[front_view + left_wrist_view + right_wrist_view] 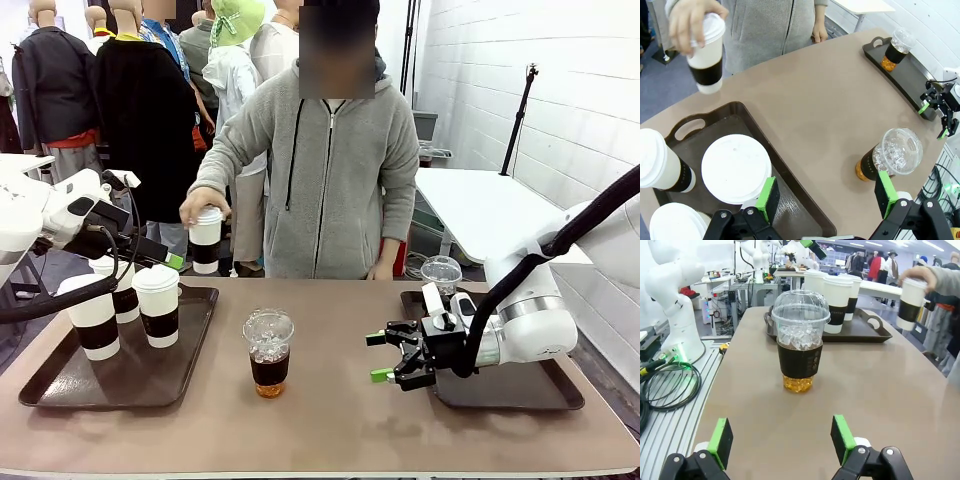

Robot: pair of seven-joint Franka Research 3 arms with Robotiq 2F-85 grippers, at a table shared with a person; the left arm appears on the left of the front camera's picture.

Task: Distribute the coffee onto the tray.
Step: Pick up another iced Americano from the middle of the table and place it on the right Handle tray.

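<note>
The right gripper (379,357) lies level and low, just right of the iced coffee cup (269,352), jaws wide apart and aimed at it (nothing between them). The left gripper (168,259) hovers higher, well left of that cup, tilted downward, jaws spread too.

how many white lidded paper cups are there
4. Three stand on the left tray: front cup, middle cup, back cup. The fourth cup is held up in the person's hand. None looks hidden.

Iced coffee (269,352) alone on table (330,415)
</note>
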